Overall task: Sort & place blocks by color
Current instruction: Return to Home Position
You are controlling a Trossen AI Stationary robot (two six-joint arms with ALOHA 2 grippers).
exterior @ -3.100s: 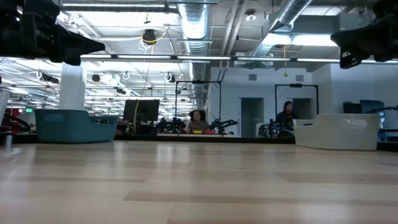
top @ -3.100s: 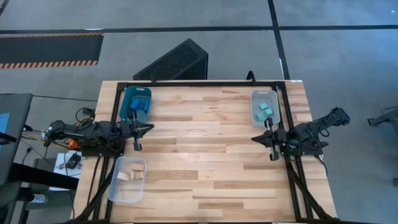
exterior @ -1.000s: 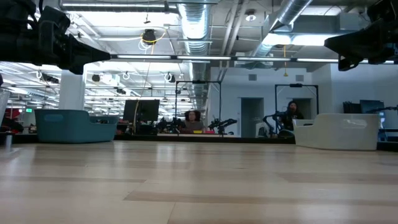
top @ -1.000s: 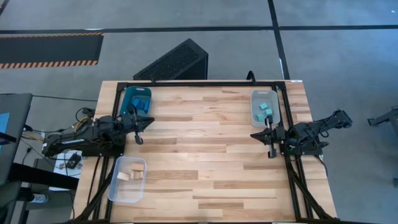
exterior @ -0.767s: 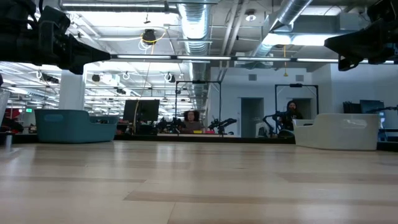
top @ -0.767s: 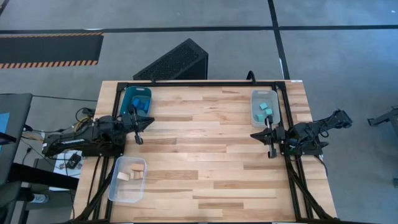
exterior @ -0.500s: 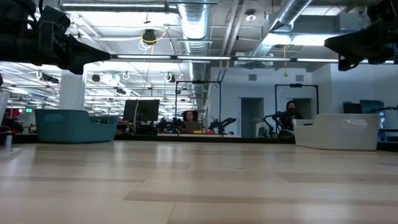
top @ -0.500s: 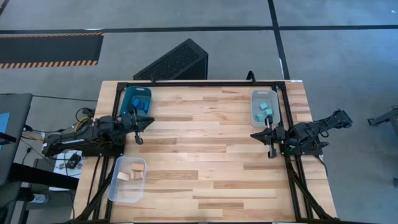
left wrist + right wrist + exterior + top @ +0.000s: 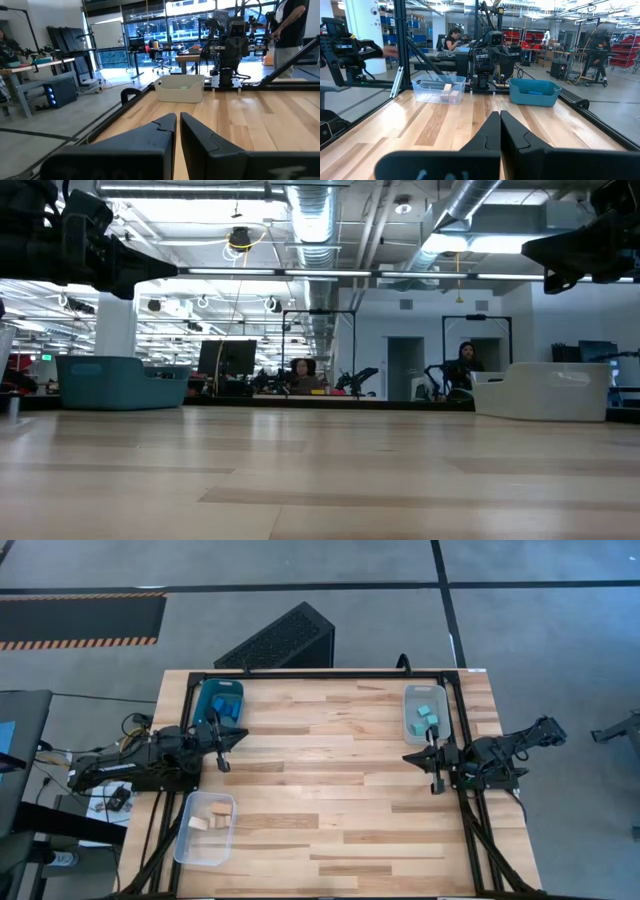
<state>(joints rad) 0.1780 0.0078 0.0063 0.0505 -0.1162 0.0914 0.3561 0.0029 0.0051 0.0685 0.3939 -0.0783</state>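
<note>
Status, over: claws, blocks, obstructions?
Parked: left claw shut at left edge, right claw shut at right edge. Sorted: turquoise blocks in grey bin, dark blue blocks in teal bin, wood blocks in clear bin. Nothing obstructing.

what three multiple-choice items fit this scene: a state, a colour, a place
1. The left gripper and right gripper are: A shut, empty; B shut on blocks; C wide open.
2. Blocks in the grey bin are: A dark blue; B turquoise; C wood.
3. The wood blocks lie in: A the grey bin; B the right gripper; C the clear bin.
Answers: 1 A, wrist views show fingers together, nothing between. 2 B, turquoise blocks show there. 3 C, seen from above.
</note>
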